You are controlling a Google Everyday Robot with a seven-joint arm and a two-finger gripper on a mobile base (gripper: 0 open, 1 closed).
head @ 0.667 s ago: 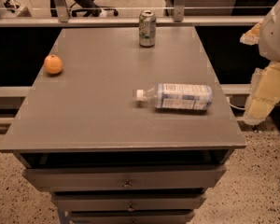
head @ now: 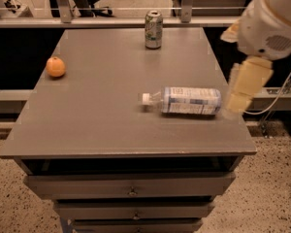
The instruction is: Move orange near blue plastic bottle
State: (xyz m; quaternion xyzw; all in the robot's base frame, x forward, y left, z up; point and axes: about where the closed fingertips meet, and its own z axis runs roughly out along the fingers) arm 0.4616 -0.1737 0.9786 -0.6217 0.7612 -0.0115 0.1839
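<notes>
one change: the gripper has swung in to the right edge of the table, beside the blue plastic bottle; it is open. the orange lies untouched at the far left, so we judge the pick not begun.

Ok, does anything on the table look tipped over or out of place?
Yes: the blue plastic bottle lies on its side near the right edge, cap pointing left, no spill visible. The orange and soda can look normal. The hand hangs beside the bottle's base.
</notes>
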